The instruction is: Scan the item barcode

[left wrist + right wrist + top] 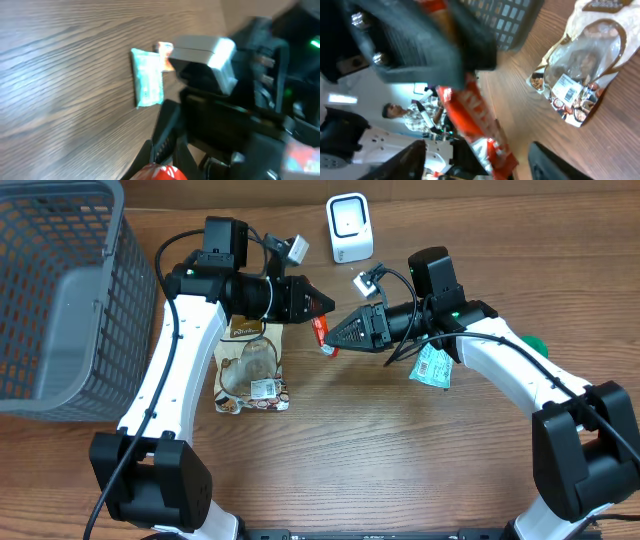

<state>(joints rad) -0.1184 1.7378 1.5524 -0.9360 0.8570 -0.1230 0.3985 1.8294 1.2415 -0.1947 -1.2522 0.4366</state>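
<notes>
Red snack packet held up, scan still to do

The left end effector clamps the red snack packet near the white scanner. The right end effector is spread open around it. The barcode is not yet presented.

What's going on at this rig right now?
Both arms meet in the middle over a red packet. The left end effector is shut on one end of it. The right end effector has its jaws open around the other end, so this looks like a handover to the left arm. The white scanner stands at the far edge, just beyond the packet. A brown snack pouch and a teal packet lie nearby.
</notes>
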